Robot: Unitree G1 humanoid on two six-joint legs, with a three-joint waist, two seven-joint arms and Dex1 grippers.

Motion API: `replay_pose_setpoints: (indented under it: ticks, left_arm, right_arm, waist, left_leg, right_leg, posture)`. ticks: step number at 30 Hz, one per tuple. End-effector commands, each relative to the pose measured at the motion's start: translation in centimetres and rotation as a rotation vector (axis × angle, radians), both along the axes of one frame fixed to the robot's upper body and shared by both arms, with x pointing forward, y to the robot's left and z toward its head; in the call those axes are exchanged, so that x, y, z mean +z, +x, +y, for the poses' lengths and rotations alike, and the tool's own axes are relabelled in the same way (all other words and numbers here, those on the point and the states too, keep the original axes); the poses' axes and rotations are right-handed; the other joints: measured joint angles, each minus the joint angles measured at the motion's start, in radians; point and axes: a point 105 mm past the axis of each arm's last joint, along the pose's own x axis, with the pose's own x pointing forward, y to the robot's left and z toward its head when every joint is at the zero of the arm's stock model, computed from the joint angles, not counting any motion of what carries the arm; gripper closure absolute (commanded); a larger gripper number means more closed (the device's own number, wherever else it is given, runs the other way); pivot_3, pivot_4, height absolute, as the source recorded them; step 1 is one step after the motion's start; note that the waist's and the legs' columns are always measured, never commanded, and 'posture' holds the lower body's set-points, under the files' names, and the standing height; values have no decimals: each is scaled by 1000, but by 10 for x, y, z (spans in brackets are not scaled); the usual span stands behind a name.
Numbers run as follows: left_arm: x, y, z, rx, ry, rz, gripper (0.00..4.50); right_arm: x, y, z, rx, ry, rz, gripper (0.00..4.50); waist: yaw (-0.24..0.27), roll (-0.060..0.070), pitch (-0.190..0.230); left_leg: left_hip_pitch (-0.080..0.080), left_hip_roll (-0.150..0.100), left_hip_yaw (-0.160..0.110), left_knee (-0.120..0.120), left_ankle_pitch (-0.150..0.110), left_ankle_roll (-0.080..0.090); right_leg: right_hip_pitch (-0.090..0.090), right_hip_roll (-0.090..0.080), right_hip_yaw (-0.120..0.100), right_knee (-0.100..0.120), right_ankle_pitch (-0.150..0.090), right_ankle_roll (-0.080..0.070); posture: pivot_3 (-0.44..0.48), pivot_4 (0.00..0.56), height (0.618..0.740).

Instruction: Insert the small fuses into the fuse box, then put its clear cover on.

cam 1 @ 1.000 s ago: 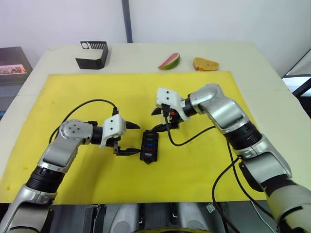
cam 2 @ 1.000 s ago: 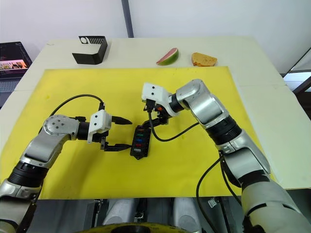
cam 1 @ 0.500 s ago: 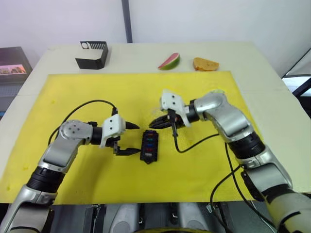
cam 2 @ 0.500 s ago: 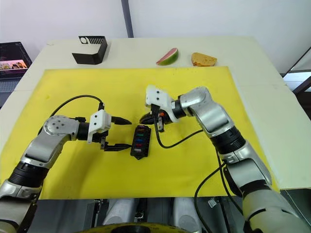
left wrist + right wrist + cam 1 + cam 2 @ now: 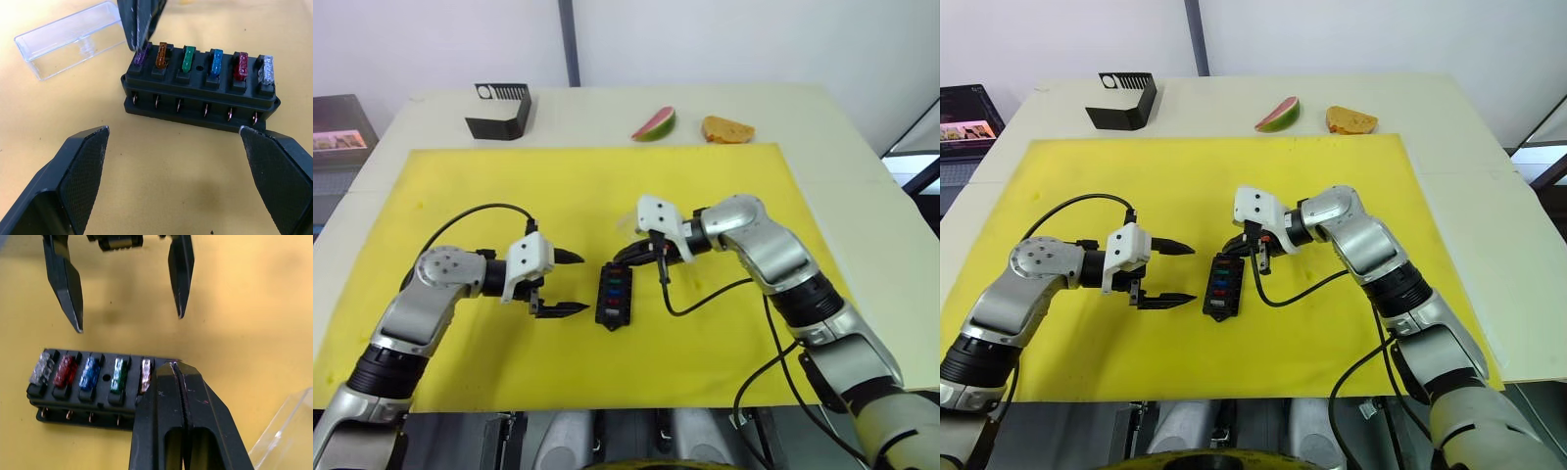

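The black fuse box [image 5: 614, 294] lies mid-mat with a row of small fuses seated in it: purple [image 5: 142, 54], orange, green [image 5: 188, 58], blue, red and grey [image 5: 266, 68]. My right gripper [image 5: 621, 260] is shut, with nothing visibly between its fingers. Its joined tips touch the top of the purple fuse at the box's far end; in the right wrist view its fingers [image 5: 173, 396] hide that fuse. My left gripper [image 5: 583, 283] stands wide open just left of the box, apart from it. The clear cover [image 5: 68, 39] lies on the mat beyond the box's far end.
A yellow mat [image 5: 724, 186] covers the pale table. At the back stand a black slotted stand [image 5: 499, 111], a watermelon slice [image 5: 654, 124] and a piece of bread [image 5: 727, 129]. Black cables loop from both wrists over the mat.
My right gripper has shut at the far end of the fuse box. My left gripper has drawn back a little to the left, still open.
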Motion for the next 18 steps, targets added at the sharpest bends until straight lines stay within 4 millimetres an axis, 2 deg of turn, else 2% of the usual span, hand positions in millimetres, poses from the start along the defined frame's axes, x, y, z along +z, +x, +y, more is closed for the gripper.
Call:
replay_pose_setpoints:
  ticks: [1, 4, 7, 13, 15, 18]
  left_arm:
    - [13, -1, 1, -8, -14, -44, 0]
    - [13, -2, 2, -8, -9, -45, 0]
    - [13, -3, 2, -9, -8, -46, 0]
    - [27, -8, 5, 2, -49, -46, 0]
    - [33, -11, 9, 25, -71, -35, 0]
    - [40, -17, 18, 55, -74, -31, 0]
  right_arm:
    - [-4, 3, -1, -8, -21, -22, 4471]
    - [-18, 5, -7, -18, -82, -33, 4471]
    - [-18, 5, -8, -15, -84, -40, 4471]
    - [30, -6, 2, 17, 70, -59, 4471]
    - [47, -11, 1, 13, 114, -72, 4471]
    - [61, -16, -9, -9, 138, -113, 4471]
  waist:
    - [0, 0, 0]
    - [1, 0, 0]
    - [1, 0, 0]
    - [0, 0, 0]
    - [0, 0, 0]
    - [1, 0, 0]
  left_leg:
    - [0, 0, 0, 0, 0, 0]
    - [0, 0, 0, 0, 0, 0]
    - [1, 0, 0, 0, 0, 0]
    - [0, 0, 0, 0, 0, 0]
    - [0, 0, 0, 0, 0, 0]
    - [0, 0, 0, 0, 0, 0]
  right_leg:
    - [0, 0, 0, 0, 0, 0]
    - [0, 0, 0, 0, 0, 0]
    - [1, 0, 0, 0, 0, 0]
    - [0, 0, 0, 0, 0, 0]
    - [0, 0, 0, 0, 0, 0]
    - [0, 0, 0, 0, 0, 0]
  posture:
    - [0, 150, 740]
    - [0, 150, 740]
    - [0, 150, 740]
    - [0, 150, 740]
    - [0, 150, 740]
    - [0, 150, 740]
